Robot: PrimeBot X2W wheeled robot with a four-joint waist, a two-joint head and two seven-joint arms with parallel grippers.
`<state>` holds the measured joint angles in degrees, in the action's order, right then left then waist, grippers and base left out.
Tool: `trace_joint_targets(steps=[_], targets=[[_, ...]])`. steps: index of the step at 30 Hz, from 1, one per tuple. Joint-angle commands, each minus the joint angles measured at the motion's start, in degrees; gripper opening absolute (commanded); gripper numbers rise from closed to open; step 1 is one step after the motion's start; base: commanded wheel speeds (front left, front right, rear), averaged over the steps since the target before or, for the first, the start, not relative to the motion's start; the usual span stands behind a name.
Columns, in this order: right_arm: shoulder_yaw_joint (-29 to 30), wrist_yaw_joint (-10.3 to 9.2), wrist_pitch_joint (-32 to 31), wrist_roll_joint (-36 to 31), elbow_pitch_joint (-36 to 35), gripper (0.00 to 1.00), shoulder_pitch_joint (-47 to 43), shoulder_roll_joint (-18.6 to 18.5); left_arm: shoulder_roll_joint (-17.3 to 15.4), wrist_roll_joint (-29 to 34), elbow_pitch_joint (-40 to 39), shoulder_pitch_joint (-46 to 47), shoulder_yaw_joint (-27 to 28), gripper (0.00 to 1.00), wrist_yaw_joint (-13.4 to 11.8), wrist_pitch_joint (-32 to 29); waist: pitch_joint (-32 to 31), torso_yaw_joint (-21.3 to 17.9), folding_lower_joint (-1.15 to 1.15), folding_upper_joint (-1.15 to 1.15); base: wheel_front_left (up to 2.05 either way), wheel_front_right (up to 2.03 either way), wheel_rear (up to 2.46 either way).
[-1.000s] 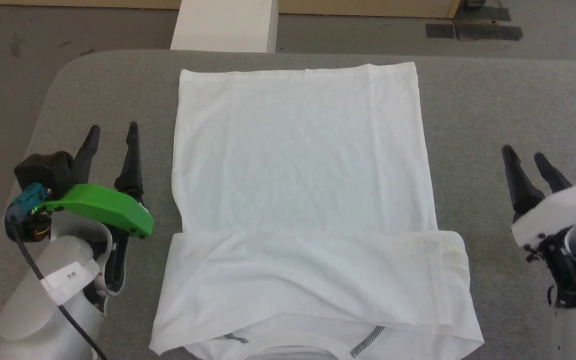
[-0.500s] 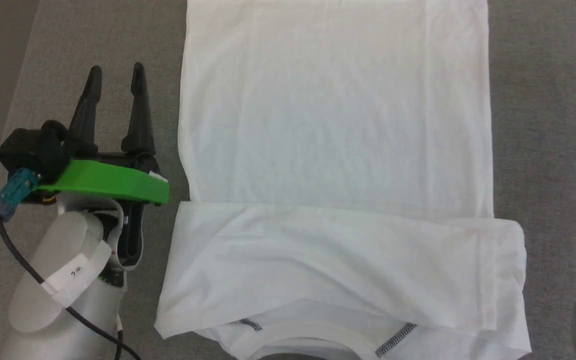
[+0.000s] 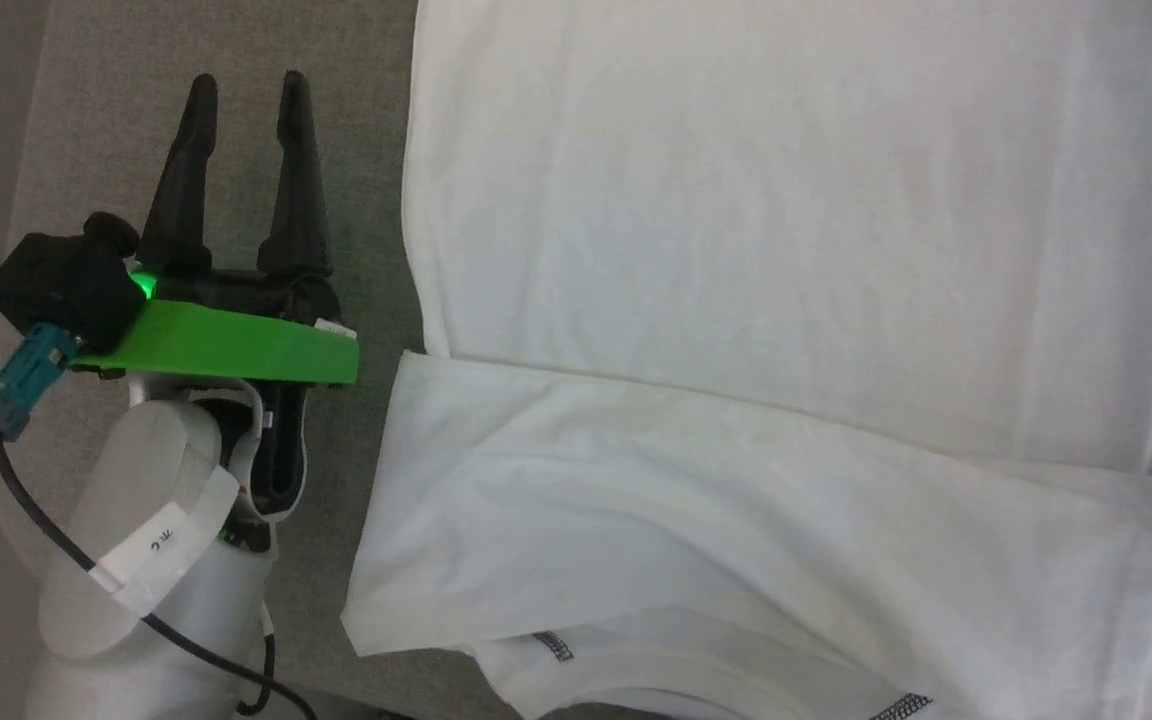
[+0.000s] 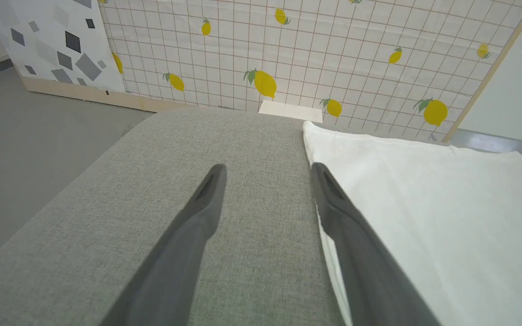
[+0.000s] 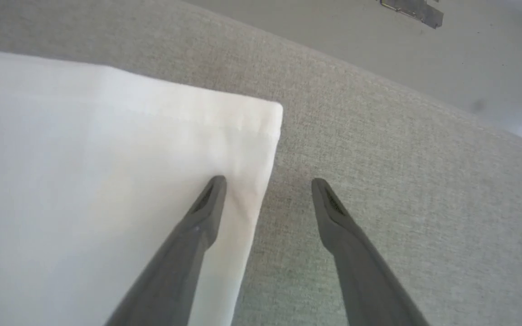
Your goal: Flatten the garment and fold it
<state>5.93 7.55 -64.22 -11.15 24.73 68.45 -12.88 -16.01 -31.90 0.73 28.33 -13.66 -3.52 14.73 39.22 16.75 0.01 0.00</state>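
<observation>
Garment [image 3: 786, 250]: head view; flat on the grey table [image 3: 366, 150], sleeves folded across at 6 o'clock, by the collar.
Progress: flattening judged done, sleeves in; body folds remain.
Left gripper [image 3: 246, 90]: at the cloth's 9 o'clock, fingers apart, holding nothing.
Left wrist view: fingers over bare table beside the cloth edge; white box [image 4: 290, 111] at 12 o'clock, contents hidden.
Right gripper [image 5: 265, 181]: right wrist view; spread, empty, straddling a cloth edge near a corner.

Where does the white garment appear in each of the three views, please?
Head view: the garment covers the centre and right, beside the left gripper.
Left wrist view: the right side, far corner above centre.
Right wrist view: the left half, corner above centre.
Shared landmark: the grey padded surface beneath it.
</observation>
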Motion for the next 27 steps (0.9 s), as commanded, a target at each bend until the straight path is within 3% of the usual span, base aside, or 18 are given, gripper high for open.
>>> trace_joint_targets(steps=[1, 6, 7, 8, 16, 27], targets=[[-0.36, -0.06, -0.8, -0.32, 0.12, 1.0, 0.46, -0.26, 0.26, 0.7, -0.37, 0.75, 0.39, 1.0, 0.46, 0.27, 3.14, 2.47, -0.01, 0.0, 0.0, 0.0, 0.0], [-1.58, -0.06, -5.24, 2.33, 0.76, 1.0, -1.09, 0.06, 0.1, 0.98, 0.67, 0.75, 0.21, 1.0, 1.11, 0.21, 3.32, 1.53, -0.01, 0.0, 0.0, 0.0, 0.0], [-1.83, -0.06, -6.18, 2.91, 0.68, 0.37, -1.18, 0.05, 0.05, 0.96, 0.91, 1.04, 0.02, 1.0, 1.3, 0.05, 3.27, 1.34, -0.01, 0.0, 0.0, 0.0, 0.0], [-2.13, -0.06, -7.03, 3.57, 0.34, 0.0, -1.15, -0.02, -0.14, 1.01, 1.17, 1.66, -0.11, 1.0, 1.47, -0.26, 3.21, 1.03, -0.01, 0.0, 0.0, 0.0, 0.0], [-4.38, -0.06, -5.67, 6.88, -3.67, 0.0, 0.66, -0.69, -3.44, -0.6, 5.11, 14.5, -0.74, 1.0, 4.23, -10.29, 3.03, -1.34, -0.01, 0.0, 0.0, 0.0, 0.0], [-13.41, -0.06, -2.03, 14.14, -4.51, 0.0, 5.53, 1.6, -7.98, -4.42, 23.07, 39.86, -3.08, 1.0, 4.85, -39.45, 5.35, -7.81, -0.01, 0.0, 0.0, 0.0, 0.0]])
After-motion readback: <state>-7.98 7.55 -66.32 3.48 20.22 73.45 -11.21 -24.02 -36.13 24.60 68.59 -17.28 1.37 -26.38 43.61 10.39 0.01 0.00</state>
